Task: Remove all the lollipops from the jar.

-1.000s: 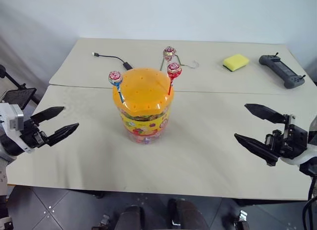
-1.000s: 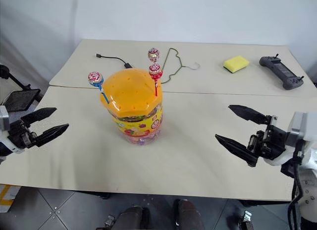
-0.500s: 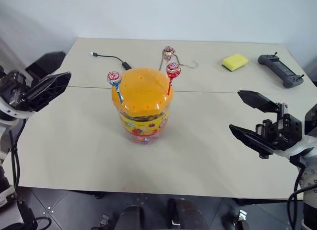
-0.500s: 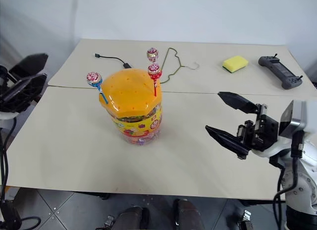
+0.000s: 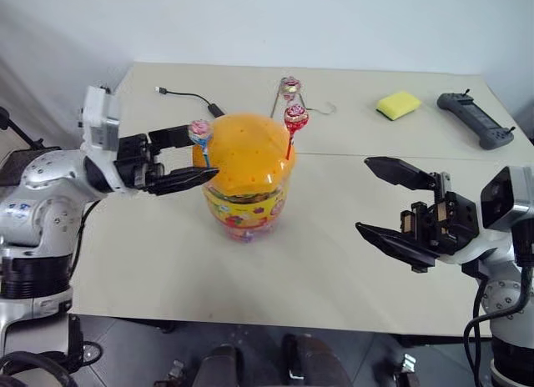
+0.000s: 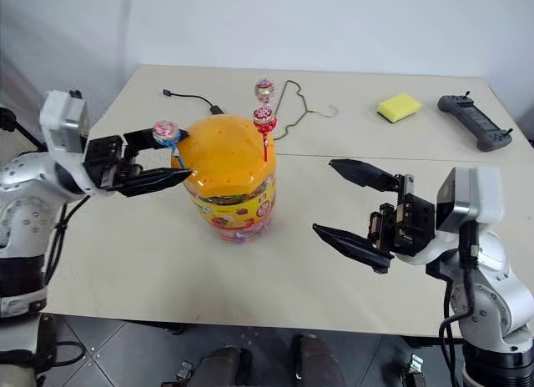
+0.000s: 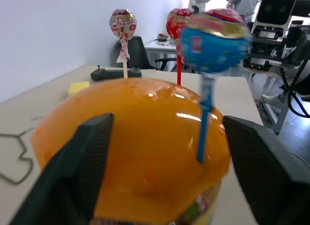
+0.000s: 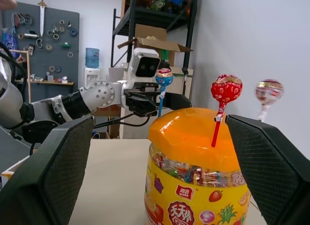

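The left gripper, fingers apart, bracketed the upright blue-stick lollipop standing in the jar lid's near-left edge; the right gripper, also spread, stood well clear.

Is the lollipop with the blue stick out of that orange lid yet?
Still in: the blue-stick lollipop stands with its stick in the jar lid's hole.

2 beige tables (pushed together), white wall, grey-tiled floor.
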{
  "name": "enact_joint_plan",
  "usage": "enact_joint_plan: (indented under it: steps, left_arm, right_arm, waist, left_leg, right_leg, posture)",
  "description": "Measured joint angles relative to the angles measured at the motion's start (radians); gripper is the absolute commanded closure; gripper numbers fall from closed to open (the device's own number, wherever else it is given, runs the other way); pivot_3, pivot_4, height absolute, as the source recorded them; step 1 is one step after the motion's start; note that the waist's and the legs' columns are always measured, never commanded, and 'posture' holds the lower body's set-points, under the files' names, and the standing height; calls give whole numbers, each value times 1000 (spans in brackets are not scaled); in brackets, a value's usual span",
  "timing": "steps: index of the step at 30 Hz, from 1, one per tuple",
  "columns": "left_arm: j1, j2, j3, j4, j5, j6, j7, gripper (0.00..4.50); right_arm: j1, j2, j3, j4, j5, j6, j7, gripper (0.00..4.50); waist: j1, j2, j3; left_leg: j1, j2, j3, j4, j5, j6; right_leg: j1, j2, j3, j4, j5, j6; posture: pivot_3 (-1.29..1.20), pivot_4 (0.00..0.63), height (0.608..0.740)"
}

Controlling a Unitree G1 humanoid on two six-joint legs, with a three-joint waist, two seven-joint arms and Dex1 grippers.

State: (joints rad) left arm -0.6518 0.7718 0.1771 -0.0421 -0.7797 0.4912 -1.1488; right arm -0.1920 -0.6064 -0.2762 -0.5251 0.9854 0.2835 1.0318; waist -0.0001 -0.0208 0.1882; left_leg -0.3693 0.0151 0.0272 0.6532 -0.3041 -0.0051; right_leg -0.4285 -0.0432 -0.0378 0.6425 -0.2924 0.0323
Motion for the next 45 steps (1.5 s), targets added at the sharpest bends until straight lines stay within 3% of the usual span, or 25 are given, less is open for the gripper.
enact_joint_plan:
  steps: [9,16,18,19,21,26,32,38,45]
  left_arm:
    - [-29,-13,10,19,-51,87,-25,4461]
    - [-177,-106,196,97,-302,264,187,4461]
    - [-195,-97,260,144,-328,280,274,4461]
    - [-168,-42,276,165,-306,281,302,4461]
    - [-9,139,266,212,-162,284,337,4461]
    - [357,273,256,220,55,278,365,4461]
    - [693,286,340,43,132,424,442,4461]
    - [755,186,348,10,155,405,448,2946]
    - [760,185,360,72,197,257,363,1007]
  right_arm:
    - [8,10,0,8,-15,-11,27,0]
    - [-15,20,40,51,-26,-22,93,0]
    - [-49,10,68,84,-44,-22,148,0]
    - [-80,-24,114,107,-70,-19,201,0]
    - [-124,-93,184,150,-143,-22,311,0]
    - [-175,-88,277,255,-256,-91,419,0]
    - [-168,-88,294,389,-379,-205,459,0]
    - [-164,-69,258,413,-367,-203,416,0]
    - [-135,-57,199,357,-277,-119,344,0]
  waist:
    - [0,0,0]
    - [-4,0,0]
    - [-10,0,0]
    - [-18,0,0]
    - [-38,0,0]
    - [-30,-6,3]
    - [-7,-8,3]
    - [-3,-8,3]
    - [-11,-7,3]
  left_leg:
    - [0,0,0,3,0,0]
    - [0,0,0,5,0,0]
    - [2,0,1,5,0,0]
    - [3,1,2,5,0,0]
    - [12,1,9,-5,0,-1]
    - [13,2,10,-7,0,-1]
    - [10,0,9,-6,-4,1]
    - [10,0,9,-7,-4,0]
    - [10,1,9,-8,-4,0]
  right_leg:
    - [0,0,0,-1,0,0]
    - [0,0,0,1,0,1]
    - [0,1,1,2,0,1]
    - [0,1,2,3,0,1]
    - [1,2,9,3,0,1]
    - [0,2,12,3,-3,0]
    - [0,-3,13,-3,-3,0]
    - [0,-3,13,-3,-3,-1]
    - [-1,-3,13,-4,-4,-1]
  posture:
    - [0,150,740]
    - [0,150,740]
    - [0,150,740]
    - [0,150,740]
    - [0,150,740]
    - [0,150,740]
    - [0,150,740]
    - [0,150,740]
    - [0,150,740]
